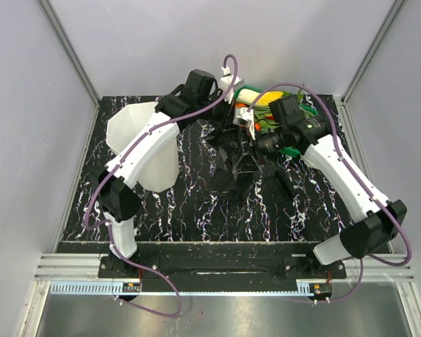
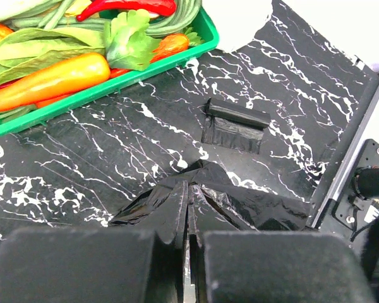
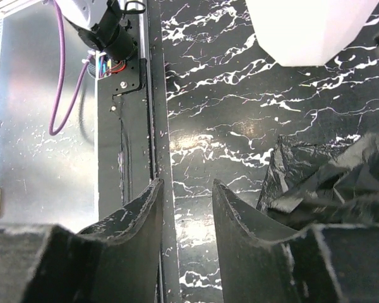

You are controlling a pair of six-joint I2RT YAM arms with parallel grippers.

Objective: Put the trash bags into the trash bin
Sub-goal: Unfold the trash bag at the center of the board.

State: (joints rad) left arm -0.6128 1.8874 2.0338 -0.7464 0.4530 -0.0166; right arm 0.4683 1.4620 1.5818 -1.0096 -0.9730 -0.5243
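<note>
A crinkled black trash bag (image 1: 235,161) lies spread on the marbled desk (image 1: 196,210) between the two arms, with one fold of it clenched in the left gripper (image 2: 188,214). A second bag, a small folded bundle (image 2: 235,126), sits flat on the desk just beyond. The white trash bin (image 1: 137,140) sits well off to the left, with no black plastic showing in it. The right gripper (image 3: 187,189) hangs released beside the sheet, grasping nothing. The hazards look plain enough. The film is thin and slick, so a narrow pinch could slip as the sheet is hauled toward the bin. The trailing plastic could snag the right arm or sweep the green tray (image 2: 114,88) of vegetables (close behind the bag). And a light bin may tip if the sheet drags over its rim.
</note>
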